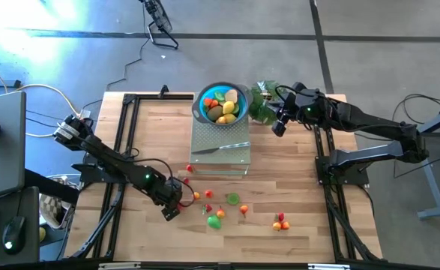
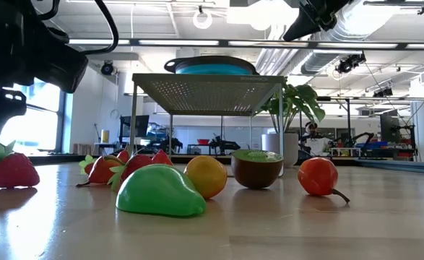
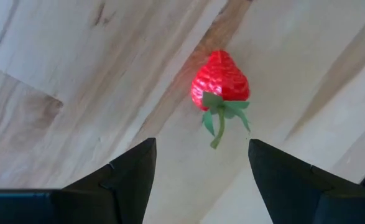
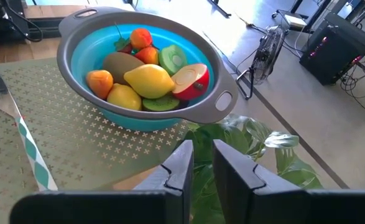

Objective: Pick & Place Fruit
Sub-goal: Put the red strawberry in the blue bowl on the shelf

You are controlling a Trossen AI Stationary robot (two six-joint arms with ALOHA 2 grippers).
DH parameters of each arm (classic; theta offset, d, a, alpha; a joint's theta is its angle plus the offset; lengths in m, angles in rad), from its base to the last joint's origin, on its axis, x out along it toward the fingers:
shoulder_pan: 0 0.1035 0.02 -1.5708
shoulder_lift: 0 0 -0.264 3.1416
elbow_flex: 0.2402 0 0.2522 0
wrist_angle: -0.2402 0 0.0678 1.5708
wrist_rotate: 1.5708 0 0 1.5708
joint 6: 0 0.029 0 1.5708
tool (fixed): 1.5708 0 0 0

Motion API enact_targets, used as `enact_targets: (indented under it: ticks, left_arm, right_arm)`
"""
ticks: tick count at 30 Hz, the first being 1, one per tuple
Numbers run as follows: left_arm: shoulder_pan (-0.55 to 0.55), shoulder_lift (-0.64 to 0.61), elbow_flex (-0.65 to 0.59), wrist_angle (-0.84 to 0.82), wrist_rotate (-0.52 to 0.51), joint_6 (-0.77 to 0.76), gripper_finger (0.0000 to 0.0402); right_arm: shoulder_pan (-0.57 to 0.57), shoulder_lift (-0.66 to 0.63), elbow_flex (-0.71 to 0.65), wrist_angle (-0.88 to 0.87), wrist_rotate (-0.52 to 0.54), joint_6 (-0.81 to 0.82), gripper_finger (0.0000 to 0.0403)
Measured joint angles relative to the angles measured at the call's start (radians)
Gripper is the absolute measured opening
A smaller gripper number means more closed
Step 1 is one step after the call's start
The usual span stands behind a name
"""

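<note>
Left claw (image 3: 201, 168) spread above strawberry (image 3: 220, 78), bare wood around, right claw (image 4: 202, 163) seemingly closed over plant (image 4: 257, 155)

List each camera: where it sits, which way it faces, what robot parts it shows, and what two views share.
High: overhead, straight down on the table; both arms visible.
Low: table height, level past the green fruit; dark arm parts above.
Left wrist: above the strawberry, left gripper open.
Right wrist: facing the blue bowl, right gripper nearly shut over the plant.
Shared: high and right wrist both show the bowl and knife.
</note>
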Motion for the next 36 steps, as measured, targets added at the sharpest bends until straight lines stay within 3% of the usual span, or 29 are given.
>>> enact_targets:
  ticks: [13, 27, 31, 36]
  left_arm:
    - [0.0, 0.024, 0.001, -0.002, -0.044, 0.0, 0.0248]
    - [0.0, 0.076, 0.001, 0.062, -0.01, -0.001, 0.0247]
    - [0.0, 0.076, 0.001, 0.065, -0.006, -0.001, 0.0222]
    - [0.0, 0.076, 0.001, 0.067, -0.006, -0.001, 0.0162]
  right_arm:
    - [0.0, 0.0, 0.0, -0.001, 0.0, 0.0, 0.0052]
    - [0.0, 0.0, 0.0, 0.0, 0.0, 0.0, 0.0052]
    - [0.0, 0.0, 0.0, 0.0, 0.0, 0.0, 0.0052]
    - [0.0, 0.0, 0.0, 0.0, 0.0, 0.0, 0.0052]
